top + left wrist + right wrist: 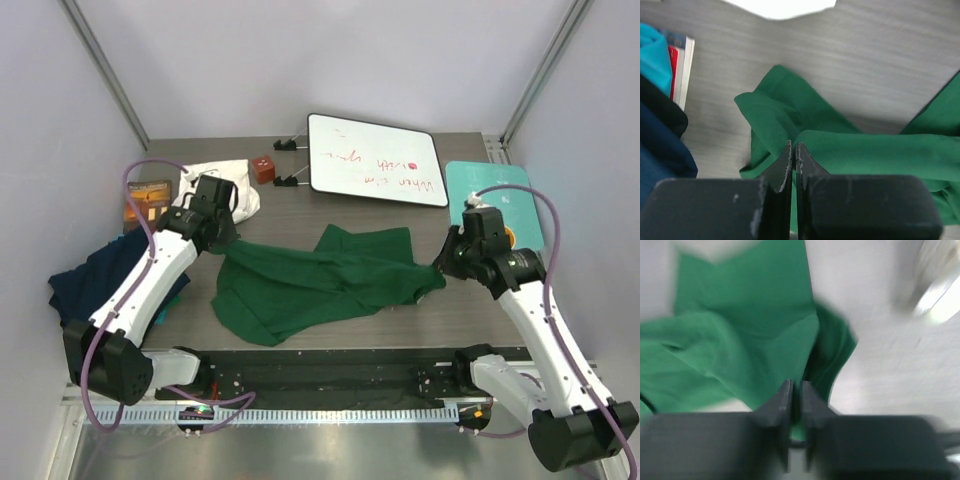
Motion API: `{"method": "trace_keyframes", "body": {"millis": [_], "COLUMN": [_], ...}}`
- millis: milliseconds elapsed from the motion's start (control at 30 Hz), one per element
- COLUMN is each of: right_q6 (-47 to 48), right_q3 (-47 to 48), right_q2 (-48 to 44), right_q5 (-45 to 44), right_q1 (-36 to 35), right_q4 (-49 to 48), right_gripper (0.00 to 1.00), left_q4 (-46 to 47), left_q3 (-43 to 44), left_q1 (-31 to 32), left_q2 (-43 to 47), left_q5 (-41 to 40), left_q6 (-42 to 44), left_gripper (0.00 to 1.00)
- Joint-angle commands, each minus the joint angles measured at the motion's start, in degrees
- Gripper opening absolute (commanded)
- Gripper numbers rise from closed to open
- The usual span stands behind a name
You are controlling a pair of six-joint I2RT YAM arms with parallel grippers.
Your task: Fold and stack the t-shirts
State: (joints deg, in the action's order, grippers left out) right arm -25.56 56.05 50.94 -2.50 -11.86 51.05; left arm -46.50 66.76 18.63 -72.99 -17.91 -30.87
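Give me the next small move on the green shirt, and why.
Probably draw both arms apart to stretch it flat: the green t-shirt lies rumpled, and the left gripper and right gripper seem to pinch its opposite edges, the left jaws shut, the right ones starting to open.

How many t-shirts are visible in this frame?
3. A dark green t-shirt spread in the middle, a navy t-shirt bunched at the left edge, a white t-shirt at back left. More could be hidden beneath the navy one.
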Motion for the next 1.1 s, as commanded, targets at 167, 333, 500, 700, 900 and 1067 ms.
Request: {"method": "trace_keyframes", "body": {"millis": [167,333,500,700,900,1067], "right_q6": [-8.1,-8.7,-6.9,-5.1,-5.7,-4.8], "right_q3": [-7.2,-0.9,0.2,-0.4,0.3,4.0], "right_q2": [-3.4,-1.9,9.8,21.3,30.2,39.0], "right_q5": [3.9,-1.8,-1.1,0.5,0.1,1.7], "right_q1": [0.1,0.1,0.1,0.1,0.1,0.1], "right_q4": [3.8,2.9,-4.5,-15.8,-23.8,-26.0], "right_gripper": [0.47,0.52,0.52,0.54,0.54,0.56], "left_q4": [-3.4,-5.6,-6.8,-4.7,-2.6,-1.8], "left_q3": [-0.9,-1.9,-5.0,-8.8,-11.0,-11.1], "left_q1": [-0.1,-0.1,0.0,-0.1,-0.1,-0.1], "left_q2": [1.5,1.9,2.5,7.4,10.0,9.0], "left_q5": [1.3,1.8,3.1,6.0,6.1,7.0], "left_q6": [2.4,3.4,4.5,5.4,5.3,5.0], "left_gripper": [0.0,0.0,0.0,0.0,0.0,0.0]}}
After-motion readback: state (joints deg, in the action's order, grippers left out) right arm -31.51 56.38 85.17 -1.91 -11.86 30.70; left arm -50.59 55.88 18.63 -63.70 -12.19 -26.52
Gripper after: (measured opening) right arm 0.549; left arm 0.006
